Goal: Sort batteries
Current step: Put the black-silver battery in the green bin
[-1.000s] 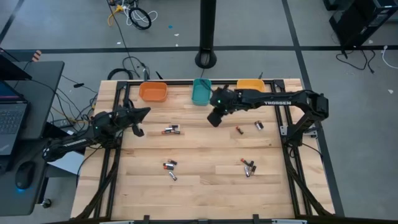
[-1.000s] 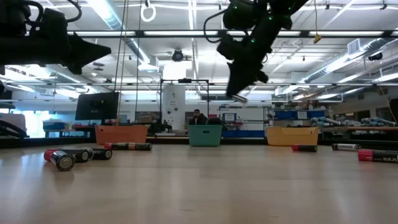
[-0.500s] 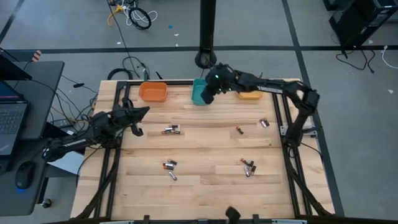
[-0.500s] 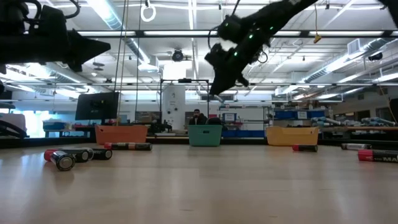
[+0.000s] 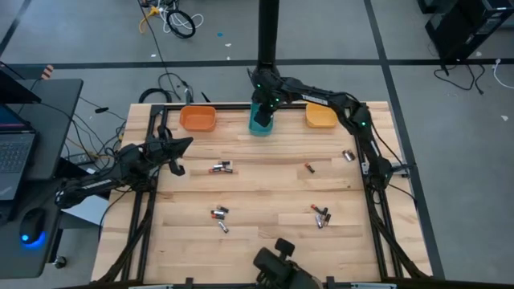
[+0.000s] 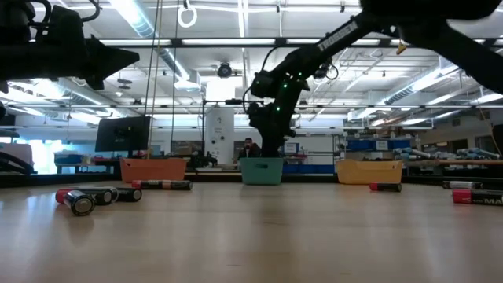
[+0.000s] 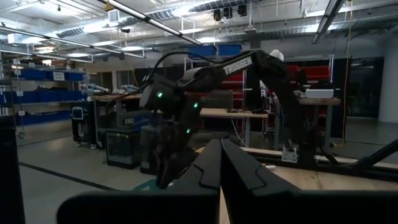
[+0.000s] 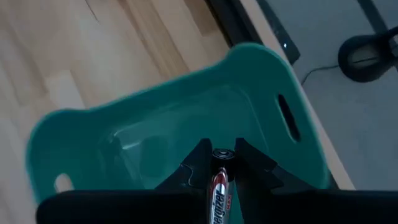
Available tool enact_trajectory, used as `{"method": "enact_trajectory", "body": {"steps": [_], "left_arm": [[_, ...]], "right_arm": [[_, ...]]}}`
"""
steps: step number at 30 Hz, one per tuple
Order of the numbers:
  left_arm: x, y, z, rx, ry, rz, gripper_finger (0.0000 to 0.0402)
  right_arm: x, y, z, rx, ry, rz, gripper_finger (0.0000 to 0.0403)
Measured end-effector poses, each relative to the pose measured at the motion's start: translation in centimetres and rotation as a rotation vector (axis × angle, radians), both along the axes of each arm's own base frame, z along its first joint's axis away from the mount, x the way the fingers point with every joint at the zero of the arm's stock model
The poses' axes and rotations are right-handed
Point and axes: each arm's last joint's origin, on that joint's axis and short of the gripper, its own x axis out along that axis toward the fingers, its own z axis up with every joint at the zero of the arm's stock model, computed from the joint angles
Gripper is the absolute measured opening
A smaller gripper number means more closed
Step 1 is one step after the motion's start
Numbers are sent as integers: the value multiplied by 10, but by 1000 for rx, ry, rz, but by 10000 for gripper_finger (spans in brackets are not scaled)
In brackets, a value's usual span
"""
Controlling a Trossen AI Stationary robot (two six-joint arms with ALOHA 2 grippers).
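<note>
Wooden slats make up your bench (image 5: 265,193), with three small bins lined along its far edge: an orange bin (image 5: 197,119), a teal bin (image 5: 260,120) and a yellow bin (image 5: 322,116).

Your right gripper (image 8: 217,163) hangs directly over the teal bin, and its jaws are clamped on a battery (image 8: 218,186), a silver and red cell with its cap end pointing down toward the bin's floor. From the bench-level view you see that arm reaching down from the upper right, with the gripper just above the teal bin's rim.

Your left gripper (image 5: 176,158) waits near the bench's left edge, raised above the wood, its jaws pressed together with nothing between them.

You have the rest of the batteries scattered on the bench. One group (image 5: 222,168) lies near the left gripper. A small cluster (image 5: 219,217) sits nearer the front, left of centre, and another cluster (image 5: 321,215) sits front right. A single reddish cell (image 5: 308,168) lies right of centre, and one more cell (image 5: 348,156) rests close to the right edge, near the right arm's base.

Beyond the bench you can see a desk with a laptop (image 5: 14,152) to the left and loose cables (image 5: 173,20) on the floor.
</note>
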Motion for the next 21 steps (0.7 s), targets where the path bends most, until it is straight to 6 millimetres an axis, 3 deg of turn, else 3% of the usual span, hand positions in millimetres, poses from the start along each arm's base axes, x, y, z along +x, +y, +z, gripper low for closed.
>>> {"method": "enact_trajectory", "body": {"steps": [14,21], "left_arm": [[0,0,1,0,-12,-1,11],[-1,0,3,5,-36,-3,11]], "right_arm": [[6,-3,-23,22,96,92,55],[7,6,-10,17,93,102,121]]}}
